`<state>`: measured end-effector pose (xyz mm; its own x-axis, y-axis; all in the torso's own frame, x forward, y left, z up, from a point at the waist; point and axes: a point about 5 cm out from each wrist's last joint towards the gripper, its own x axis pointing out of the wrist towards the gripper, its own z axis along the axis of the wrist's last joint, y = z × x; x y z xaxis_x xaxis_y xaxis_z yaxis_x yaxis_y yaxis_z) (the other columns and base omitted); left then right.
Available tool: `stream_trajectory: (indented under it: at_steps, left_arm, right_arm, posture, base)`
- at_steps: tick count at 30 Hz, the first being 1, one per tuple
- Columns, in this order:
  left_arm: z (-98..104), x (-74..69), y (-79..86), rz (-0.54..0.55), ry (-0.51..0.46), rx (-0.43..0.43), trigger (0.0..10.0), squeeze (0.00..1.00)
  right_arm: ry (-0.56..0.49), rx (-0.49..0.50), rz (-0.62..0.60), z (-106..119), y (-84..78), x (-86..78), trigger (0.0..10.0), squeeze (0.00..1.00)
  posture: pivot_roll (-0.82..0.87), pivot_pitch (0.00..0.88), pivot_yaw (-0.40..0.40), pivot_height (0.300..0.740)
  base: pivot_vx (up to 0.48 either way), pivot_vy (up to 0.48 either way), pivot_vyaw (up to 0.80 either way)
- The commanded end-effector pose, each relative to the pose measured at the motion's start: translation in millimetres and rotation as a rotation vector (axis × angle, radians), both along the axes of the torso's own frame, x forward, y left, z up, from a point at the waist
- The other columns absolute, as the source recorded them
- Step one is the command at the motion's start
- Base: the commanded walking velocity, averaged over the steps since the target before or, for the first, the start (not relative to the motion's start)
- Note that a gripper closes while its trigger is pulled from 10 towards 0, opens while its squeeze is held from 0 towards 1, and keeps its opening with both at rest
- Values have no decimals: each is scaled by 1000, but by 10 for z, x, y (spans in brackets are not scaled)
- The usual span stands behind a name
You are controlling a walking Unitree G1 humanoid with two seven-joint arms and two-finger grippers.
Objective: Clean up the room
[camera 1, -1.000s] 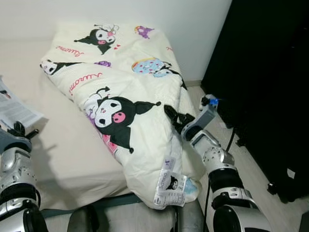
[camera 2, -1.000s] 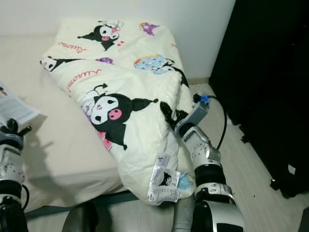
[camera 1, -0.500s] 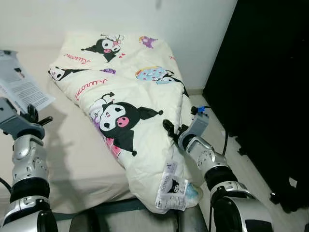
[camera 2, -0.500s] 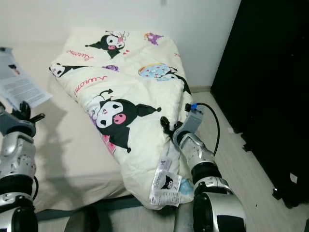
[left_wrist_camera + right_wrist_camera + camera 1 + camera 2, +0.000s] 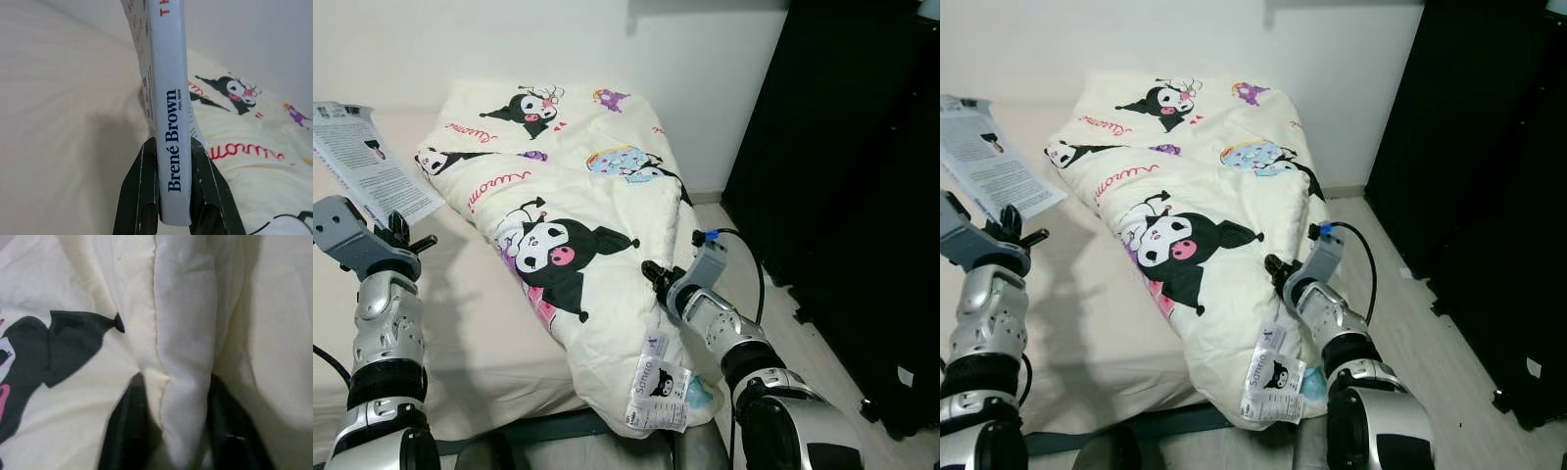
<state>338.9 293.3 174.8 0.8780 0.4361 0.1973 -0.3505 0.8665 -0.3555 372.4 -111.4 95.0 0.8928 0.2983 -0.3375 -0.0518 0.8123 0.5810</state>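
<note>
A cream blanket [image 5: 578,196] printed with black cartoon characters lies folded across the bed, and one corner with a label [image 5: 658,384] hangs over the foot. My right gripper [image 5: 656,275] is at the blanket's right edge, open around a thick fold [image 5: 186,377] of it. My left gripper [image 5: 403,239] is raised over the left side of the mattress, shut on the spine of a white book [image 5: 367,157]. In the left wrist view the book's spine [image 5: 172,147] reads "Brené Brown" and sits between the two fingers [image 5: 142,191].
The bare mattress [image 5: 470,323] stretches left of the blanket. A black wardrobe [image 5: 862,176] stands close on the right, with a strip of wooden floor [image 5: 803,333] between it and the bed. A white wall [image 5: 558,39] is behind.
My left gripper has lifted the book up off the mattress and holds it higher. My right gripper has moved down to the blanket's edge. The camera has shifted slightly.
</note>
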Motion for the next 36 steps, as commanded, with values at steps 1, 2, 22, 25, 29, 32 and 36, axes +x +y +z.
stream_trajectory:
  at_steps: [1, 2, 22, 25, 29, 32, 36]
  left_arm:
    - [111, 17, -22, -4, -38, 15, 0, 0]
    - [128, 19, -19, -5, -43, 18, 0, 0]
    - [660, 51, 27, 16, -202, 67, 0, 0]
    - [637, 47, 17, 12, -195, 70, 0, 0]
    - [611, 39, 26, 15, -183, 72, 0, 0]
    - [609, 36, 25, 14, -181, 72, 0, 0]
    - [609, 49, -8, -1, -176, 86, 0, 0]
  right_arm:
    - [39, 3, -2, -41, 18, -15, 0, 0]
    - [48, -10, -11, -48, 12, -15, 0, 0]
    - [-269, -221, 1331, -112, 1250, -886, 0, 0]
    - [-181, -434, 1336, -369, 1073, -850, 10000, 0]
    - [-154, -455, 1178, -413, 923, -752, 10000, 1000]
    - [-183, -434, 1220, -391, 905, -796, 10000, 1000]
    - [-296, -299, 1291, -237, 863, -910, 10000, 1000]
  posture:
    - [-86, 5, -34, 475]
    - [-88, 4, -35, 475]
    - [-84, 0, -53, 475]
    - [-85, 0, -56, 475]
    - [-88, 0, -58, 475]
    - [-88, 0, -57, 475]
    - [-88, 0, -55, 475]
  base:
    - [0, 0, 0]
    - [0, 0, 0]
    - [0, 0, 0]
    - [0, 0, 0]
    - [0, 0, 0]
    - [0, 0, 0]
    - [0, 0, 0]
